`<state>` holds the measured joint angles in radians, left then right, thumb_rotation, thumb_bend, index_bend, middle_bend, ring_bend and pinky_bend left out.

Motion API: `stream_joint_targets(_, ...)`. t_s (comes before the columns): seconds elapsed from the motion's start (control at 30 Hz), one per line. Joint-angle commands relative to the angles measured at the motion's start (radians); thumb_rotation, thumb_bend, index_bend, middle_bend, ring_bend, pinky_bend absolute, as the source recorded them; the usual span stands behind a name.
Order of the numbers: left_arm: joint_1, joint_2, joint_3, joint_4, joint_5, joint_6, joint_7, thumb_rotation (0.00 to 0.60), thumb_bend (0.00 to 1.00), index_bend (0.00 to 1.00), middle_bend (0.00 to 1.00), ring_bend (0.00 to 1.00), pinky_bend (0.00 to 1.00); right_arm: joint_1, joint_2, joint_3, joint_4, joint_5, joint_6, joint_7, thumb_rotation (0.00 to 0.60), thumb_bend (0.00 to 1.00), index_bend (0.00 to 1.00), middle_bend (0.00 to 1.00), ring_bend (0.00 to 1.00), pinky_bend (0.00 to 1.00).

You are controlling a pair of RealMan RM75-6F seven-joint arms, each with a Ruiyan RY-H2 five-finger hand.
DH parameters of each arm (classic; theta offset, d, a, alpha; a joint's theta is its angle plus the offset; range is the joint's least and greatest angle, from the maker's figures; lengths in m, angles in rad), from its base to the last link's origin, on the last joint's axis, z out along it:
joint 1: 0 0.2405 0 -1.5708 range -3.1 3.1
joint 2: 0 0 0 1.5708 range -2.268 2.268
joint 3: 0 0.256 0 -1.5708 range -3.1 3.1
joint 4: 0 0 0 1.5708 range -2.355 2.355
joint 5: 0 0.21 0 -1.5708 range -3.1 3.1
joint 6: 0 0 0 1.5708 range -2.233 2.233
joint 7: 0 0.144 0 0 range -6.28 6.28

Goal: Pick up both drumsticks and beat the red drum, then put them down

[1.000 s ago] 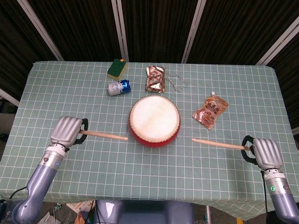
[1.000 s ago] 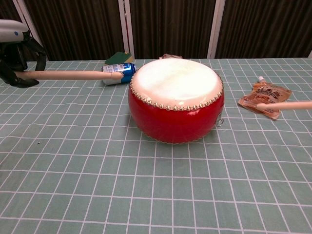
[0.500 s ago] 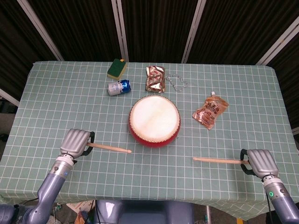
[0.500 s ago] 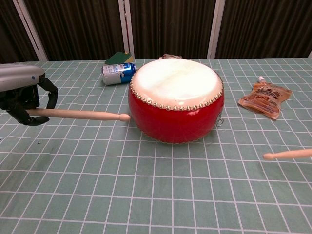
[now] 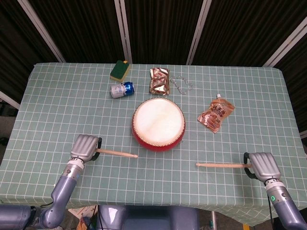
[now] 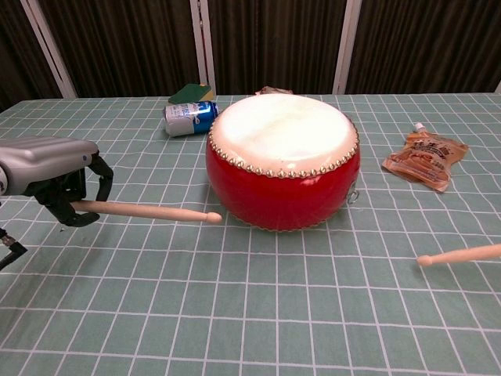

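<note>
Left hand (image 5: 86, 147) curled around butt of left drumstick (image 5: 117, 153), stick level, tip pointing at red drum (image 5: 159, 124), just short of its wall (chest view shows small gap). Right hand (image 5: 262, 165) clamped on butt of right drumstick (image 5: 221, 165), tip aimed inward, well apart from drum. Drum upright mid-table, pale skin up. Behind it on table (image 5: 57, 96): blue can (image 5: 122, 89) on its side, green-yellow sponge (image 5: 120, 70), bronze foil packet (image 5: 159, 80). Orange pouch (image 5: 216, 114) right of drum.
</note>
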<state>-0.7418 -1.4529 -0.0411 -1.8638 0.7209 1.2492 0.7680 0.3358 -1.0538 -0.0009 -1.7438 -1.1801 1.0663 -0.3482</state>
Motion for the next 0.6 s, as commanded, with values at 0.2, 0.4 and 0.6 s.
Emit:
stream_joint_targets(0.2, -0.012, -0.055, 0.007, 0.025, -0.004, -0.015, 0.037, 0.6, 0.2, 0.41, 0.94, 0.93, 1.0, 0.005, -0.007, -0.003, -0.004, 0.015, 0.002, -0.045, 0.6, 0.53, 0.73, 0.99, 0.99, 0.88)
stream_joint_targets(0.4, -0.01, -0.065, 0.003, 0.024, -0.013, 0.0, 0.053, 0.6, 0.14, 0.32, 0.84, 0.84, 0.98, 0.008, -0.011, -0.004, -0.007, 0.037, 0.008, -0.091, 0.6, 0.39, 0.55, 0.94, 0.95, 0.85)
stream_joint_targets(0.6, 0.0, -0.045, -0.005, -0.006, 0.001, 0.025, 0.048, 0.6, 0.11, 0.18, 0.68, 0.69, 0.77, 0.006, -0.015, -0.003, -0.004, 0.048, 0.026, -0.12, 0.6, 0.31, 0.35, 0.83, 0.86, 0.73)
